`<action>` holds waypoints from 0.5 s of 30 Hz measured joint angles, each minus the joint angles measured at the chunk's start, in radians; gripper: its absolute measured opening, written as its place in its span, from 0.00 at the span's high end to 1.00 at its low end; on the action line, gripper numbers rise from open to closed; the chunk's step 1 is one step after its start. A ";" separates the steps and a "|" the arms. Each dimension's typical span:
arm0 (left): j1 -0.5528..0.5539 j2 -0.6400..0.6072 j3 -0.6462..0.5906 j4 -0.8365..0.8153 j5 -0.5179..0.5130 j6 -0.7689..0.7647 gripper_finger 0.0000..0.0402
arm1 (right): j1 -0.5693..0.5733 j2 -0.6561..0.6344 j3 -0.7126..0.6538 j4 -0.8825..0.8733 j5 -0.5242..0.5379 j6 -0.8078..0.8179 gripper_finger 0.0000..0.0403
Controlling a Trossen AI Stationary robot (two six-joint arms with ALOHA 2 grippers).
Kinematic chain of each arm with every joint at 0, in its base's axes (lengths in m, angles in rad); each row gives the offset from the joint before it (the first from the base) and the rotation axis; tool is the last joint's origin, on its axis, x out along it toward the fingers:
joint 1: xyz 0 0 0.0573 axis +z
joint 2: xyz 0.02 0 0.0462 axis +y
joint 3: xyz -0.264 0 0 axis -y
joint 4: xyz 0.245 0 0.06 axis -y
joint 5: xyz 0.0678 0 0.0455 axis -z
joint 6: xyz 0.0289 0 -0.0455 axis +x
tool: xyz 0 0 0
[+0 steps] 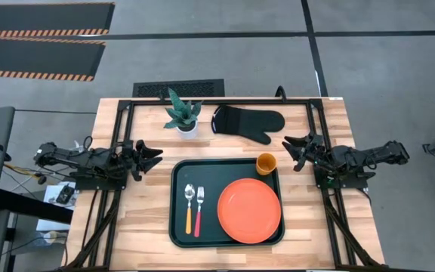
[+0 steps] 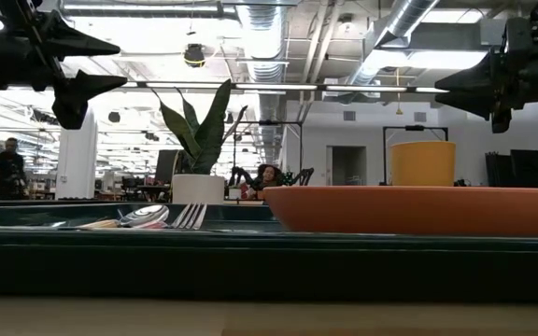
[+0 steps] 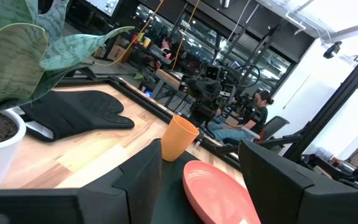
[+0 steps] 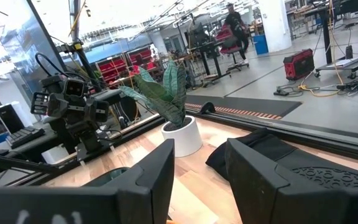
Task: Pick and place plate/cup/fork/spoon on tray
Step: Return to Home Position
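Note:
The dark tray [image 1: 178, 227] lies at the table's middle near its front edge. On it rest the orange-red plate [image 1: 249, 210] at its right, the orange cup [image 1: 266, 163] upright in its far right corner, and the orange-handled spoon [image 1: 189, 208] and red-handled fork [image 1: 199, 211] side by side at its left. My left gripper [image 1: 155, 155] stands open above the table's left side, pointing level toward the tray. My right gripper [image 1: 291, 149] stands open above the right side, level, facing left. Neither touches anything.
A potted plant in a white pot [image 1: 185, 119] and a black oven mitt [image 1: 249, 123] lie at the table's far side behind the tray. Bare wood shows to the left and right of the tray. People sit in the room beyond.

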 joint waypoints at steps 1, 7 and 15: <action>0.000 0.000 0.000 0.000 0.000 0.000 0.49 | 0.000 0.000 0.000 0.000 0.000 0.000 0.59; 0.000 0.000 0.000 0.000 0.000 -0.003 0.49 | 0.000 0.000 0.000 0.000 0.000 0.000 0.59; 0.000 0.000 0.000 0.000 0.000 -0.003 0.49 | 0.000 0.000 0.000 0.000 0.000 0.000 0.59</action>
